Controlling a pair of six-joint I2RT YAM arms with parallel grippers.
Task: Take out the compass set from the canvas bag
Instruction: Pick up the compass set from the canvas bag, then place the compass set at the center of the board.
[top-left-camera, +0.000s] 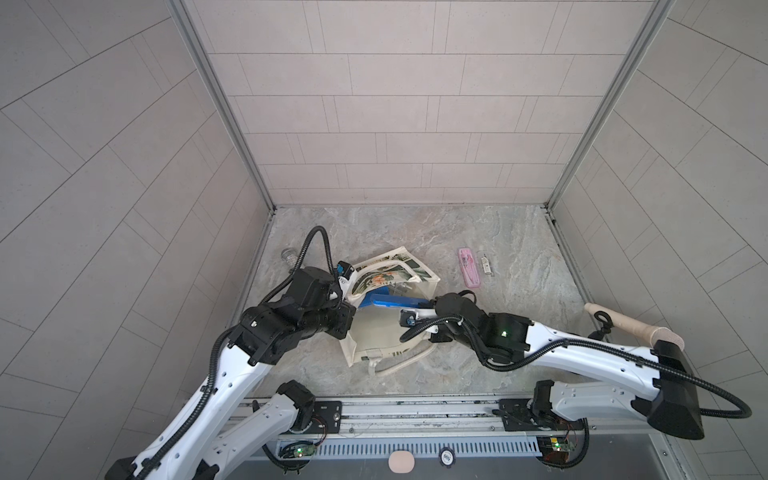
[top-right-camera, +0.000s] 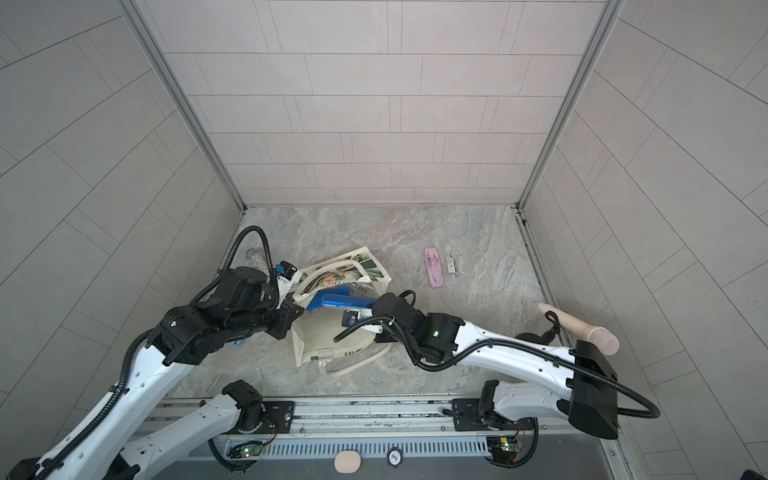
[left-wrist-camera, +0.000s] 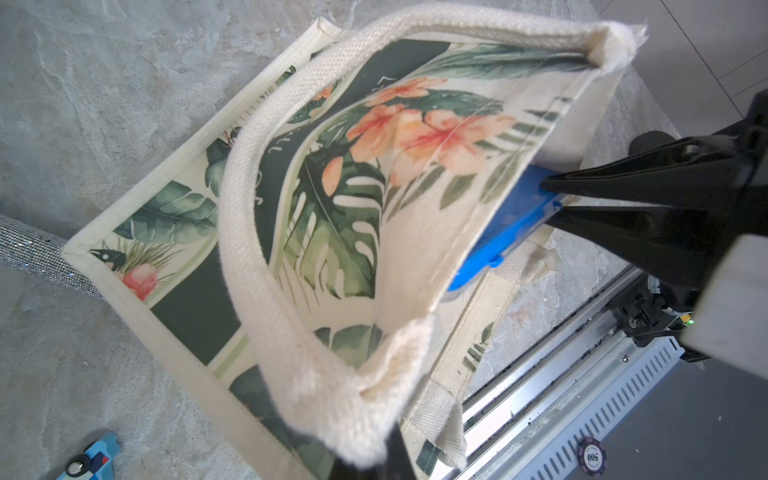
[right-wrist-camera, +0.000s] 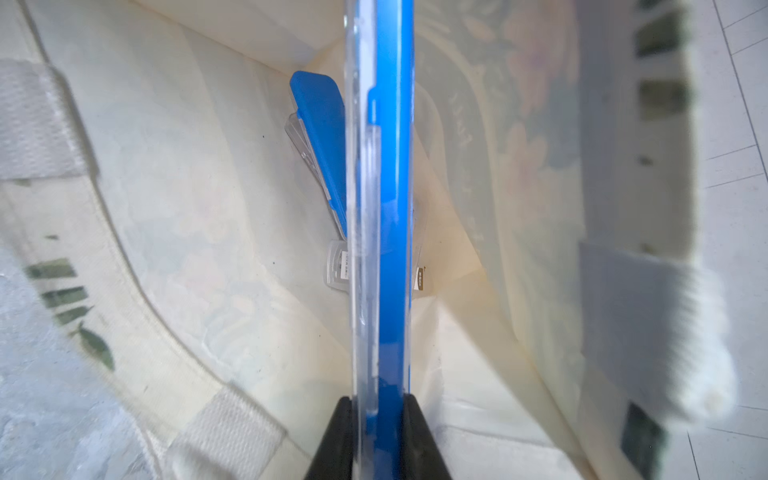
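While the left tool (top-left-camera: 348, 291), clamped shut on a handle of the canvas bag (top-left-camera: 388, 272), props its mouth open, the right tool (right-wrist-camera: 377, 403) grips the blue compass set (top-left-camera: 386, 300) by its edge. The case is halfway out.

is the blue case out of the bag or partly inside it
Partly in: one end of the blue case is hidden behind the printed panel of the canvas bag; the right gripper clamps the outer end.

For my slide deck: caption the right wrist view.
Right pincer grips a blue case, partly inside the bag.
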